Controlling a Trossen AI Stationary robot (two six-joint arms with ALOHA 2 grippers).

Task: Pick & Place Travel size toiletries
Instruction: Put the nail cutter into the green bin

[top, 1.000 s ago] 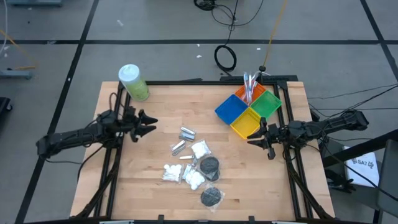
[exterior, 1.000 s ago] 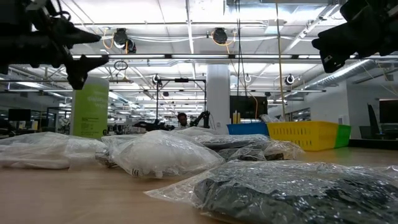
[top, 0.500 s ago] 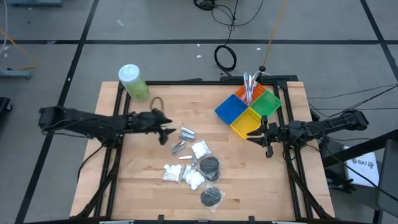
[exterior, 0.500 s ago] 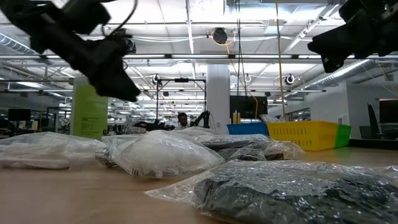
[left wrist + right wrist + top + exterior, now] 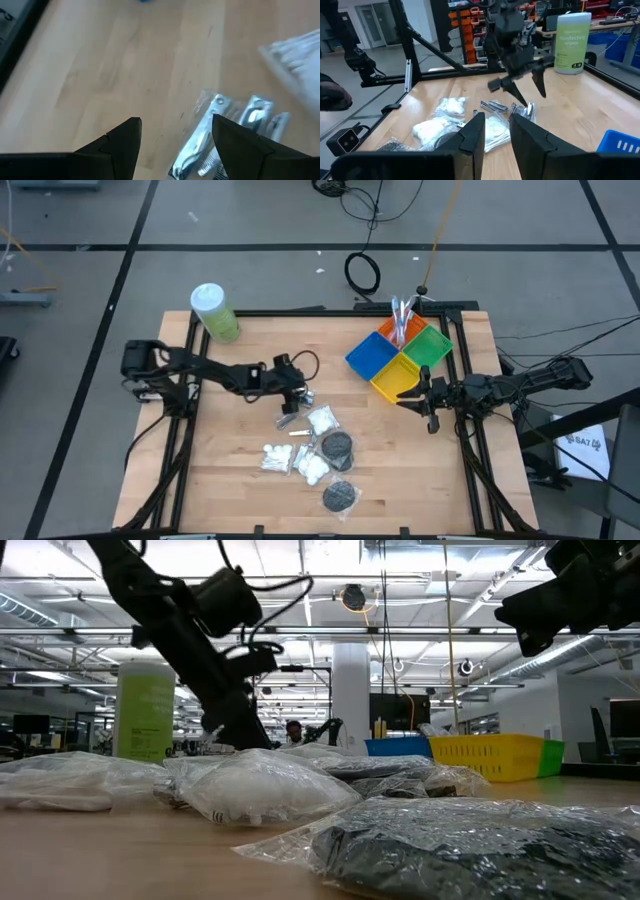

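The left hand (image 5: pixel 293 387) hangs just above the desk (image 5: pixel 240 470) near its centre, fingers (image 5: pixel 240 145) spread wide and holding nothing. In its wrist view the silver tubes (image 5: pixel 220 135) lie partly between and just past the fingertips, so the grasp looks a short drop away rather than a reach.

From above, the silver tubes (image 5: pixel 296 405) sit at about 5 o'clock from that hand, almost under it. They lie as a small cluster, the upper pair (image 5: pixel 302 394) with long axes running roughly from 10 to 4 o'clock and the lower one (image 5: pixel 287 417) from 2 to 8 o'clock. My judgement is that the fingers should straddle a tube across its short side, so the wrist angle matters more than any travel.

The other toiletries spread toward 5 o'clock from the tubes: cotton-ball bags (image 5: pixel 322 420), another bag (image 5: pixel 312 468), and black discs (image 5: pixel 336 446) with one more (image 5: pixel 340 496) nearest the front edge. The coloured bins (image 5: pixel 398 358) stand at the desk's 2 o'clock corner.

The right hand (image 5: pixel 430 402) waits beside the bins at 3 o'clock, well apart from the tubes, fingers (image 5: pixel 475 132) slightly parted and empty. The left arm is clearly nearer.
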